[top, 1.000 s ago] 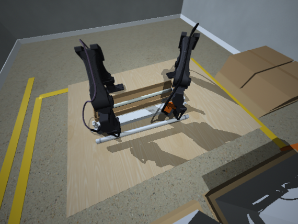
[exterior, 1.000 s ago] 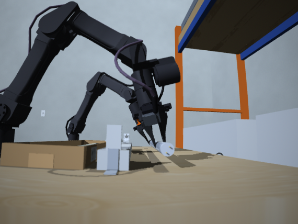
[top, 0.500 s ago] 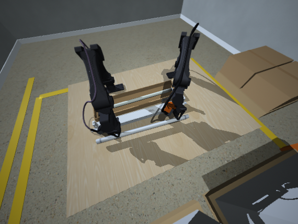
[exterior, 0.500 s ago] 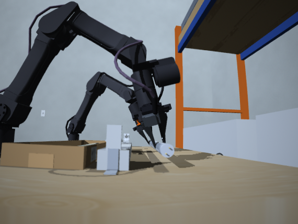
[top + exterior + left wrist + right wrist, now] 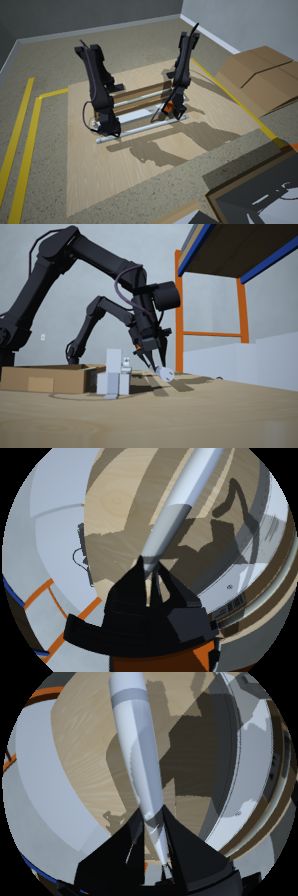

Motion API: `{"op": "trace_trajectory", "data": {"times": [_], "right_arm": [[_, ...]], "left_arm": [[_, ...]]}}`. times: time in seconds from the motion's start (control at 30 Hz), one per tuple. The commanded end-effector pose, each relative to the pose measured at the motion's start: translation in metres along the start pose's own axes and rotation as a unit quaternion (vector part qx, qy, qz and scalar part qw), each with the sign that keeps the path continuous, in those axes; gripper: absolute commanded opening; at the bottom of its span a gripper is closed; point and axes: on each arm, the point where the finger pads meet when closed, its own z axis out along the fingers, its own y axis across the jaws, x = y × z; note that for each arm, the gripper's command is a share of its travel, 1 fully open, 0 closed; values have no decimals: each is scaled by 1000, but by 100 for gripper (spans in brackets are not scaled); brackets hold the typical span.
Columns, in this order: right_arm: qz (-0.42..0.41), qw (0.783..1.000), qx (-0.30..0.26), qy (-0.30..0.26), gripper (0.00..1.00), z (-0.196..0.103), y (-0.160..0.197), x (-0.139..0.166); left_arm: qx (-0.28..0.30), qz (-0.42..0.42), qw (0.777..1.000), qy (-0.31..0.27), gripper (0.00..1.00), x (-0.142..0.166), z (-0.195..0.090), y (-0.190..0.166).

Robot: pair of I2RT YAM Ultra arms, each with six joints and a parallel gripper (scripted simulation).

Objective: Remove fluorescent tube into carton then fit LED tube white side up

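Pinching the LED tube (image 5: 146, 128) (image 5: 167, 374) (image 5: 175, 513) (image 5: 135, 742) in both left gripper (image 5: 180, 117) (image 5: 149, 366) (image 5: 147, 560) and right gripper (image 5: 118, 134) (image 5: 159, 368) (image 5: 152, 809), wrists angling downward, forearms reaching over the carton (image 5: 146, 89) (image 5: 43, 378) and old tube (image 5: 142, 98) inside it, holding the LED tube above the bench (image 5: 110, 170) (image 5: 157, 420) (image 5: 115, 498) (image 5: 80, 747), beside the fixture (image 5: 141, 113) (image 5: 113, 360).

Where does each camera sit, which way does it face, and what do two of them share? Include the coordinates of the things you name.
Top: high across the bench (image 5: 86, 183) (image 5: 149, 423) (image 5: 112, 498) (image 5: 85, 747) from the arm bases, angled down towards them; both arms show.
Exterior: low, near bench height on the right arm's side, looking roughly along the LED tube (image 5: 146, 128) (image 5: 166, 374) (image 5: 175, 513) (image 5: 135, 737); right arm near, left behind.
Left wrist: above the left gripper (image 5: 180, 115) (image 5: 148, 366) (image 5: 147, 560), facing its fingers.
Right wrist: likewise, right gripper (image 5: 117, 134) (image 5: 159, 369) (image 5: 154, 812).
Both wrist views share the tube.
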Motion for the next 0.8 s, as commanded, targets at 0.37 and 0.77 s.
{"op": "trace_trajectory", "data": {"times": [0.37,0.77], "right_arm": [[-1,1000,-6,-8,11,-9,9,0],[-2,1000,-19,-9,11,-19,14,1]], "left_arm": [[-41,-12,999,-18,11,-9,-23,26],[-40,-11,999,-17,11,-10,-22,26]]}}
